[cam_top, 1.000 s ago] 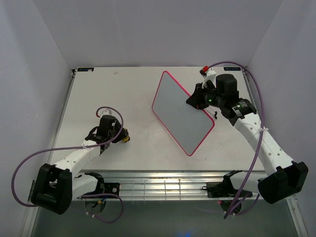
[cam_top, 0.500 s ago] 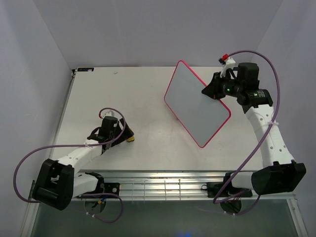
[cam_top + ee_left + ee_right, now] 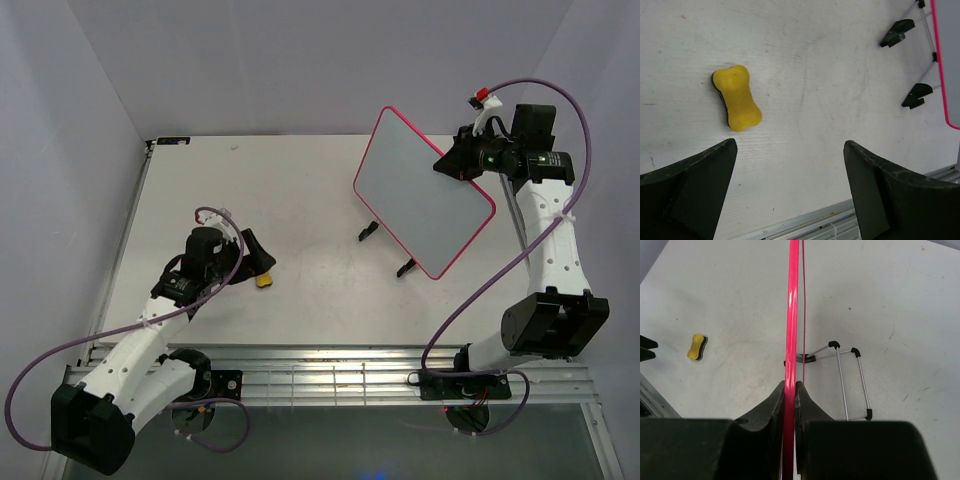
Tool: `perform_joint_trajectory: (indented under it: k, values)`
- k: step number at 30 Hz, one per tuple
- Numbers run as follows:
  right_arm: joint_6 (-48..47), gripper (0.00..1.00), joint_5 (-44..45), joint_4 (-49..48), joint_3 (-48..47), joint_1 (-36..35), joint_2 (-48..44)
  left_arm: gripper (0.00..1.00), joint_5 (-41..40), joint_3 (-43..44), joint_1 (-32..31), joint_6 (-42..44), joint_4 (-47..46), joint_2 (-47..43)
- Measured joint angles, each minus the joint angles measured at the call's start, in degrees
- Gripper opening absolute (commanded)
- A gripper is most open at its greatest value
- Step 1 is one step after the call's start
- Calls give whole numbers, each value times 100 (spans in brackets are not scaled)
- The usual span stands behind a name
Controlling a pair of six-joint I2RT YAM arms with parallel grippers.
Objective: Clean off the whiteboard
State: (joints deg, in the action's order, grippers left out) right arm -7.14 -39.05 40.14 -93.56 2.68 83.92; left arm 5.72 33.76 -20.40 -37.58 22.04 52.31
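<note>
Right gripper (image 3: 790,389) clamped board (image 3: 422,190) rim | left gripper (image 3: 790,145) wide, near eraser (image 3: 737,98) | should straddle eraser squarely, board steady

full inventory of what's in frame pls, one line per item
Glossy white rounded-corner whiteboard with thin pink-red frame: 1, white and pink-red, far right, tilted, edge clamped by right tool.
Small black feet on a thin wire stand: 2, black, below the whiteboard's lower-left edge.
Yellow bone-shaped eraser: 1, yellow with a dark underside, flat on the table just ahead of left tool.
White table: 1, white, beneath everything.
Left tool: 1, black, open, holding nothing.
Right tool: 1, black, shut on the whiteboard's frame.
</note>
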Motion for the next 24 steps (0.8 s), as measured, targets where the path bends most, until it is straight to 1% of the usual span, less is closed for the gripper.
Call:
perform_joint_trajectory:
  k: [3, 6, 9, 19, 24]
  values:
    - [-284, 8, -57, 192, -33, 105, 149, 98, 249, 334, -2, 289, 319, -175]
    - [-503, 8, -151, 428, -33, 195, 216, 98, 452, 476, -2, 516, 411, -367]
    - [-673, 8, -275, 553, -33, 249, 256, 98, 592, 474, -4, 636, 490, -476]
    - [-986, 8, -629, 577, 2, 258, 356, 98, 881, 411, -4, 785, 494, -400]
    - [-1115, 8, -656, 584, 76, 258, 415, 98, 949, 409, -4, 815, 492, -400]
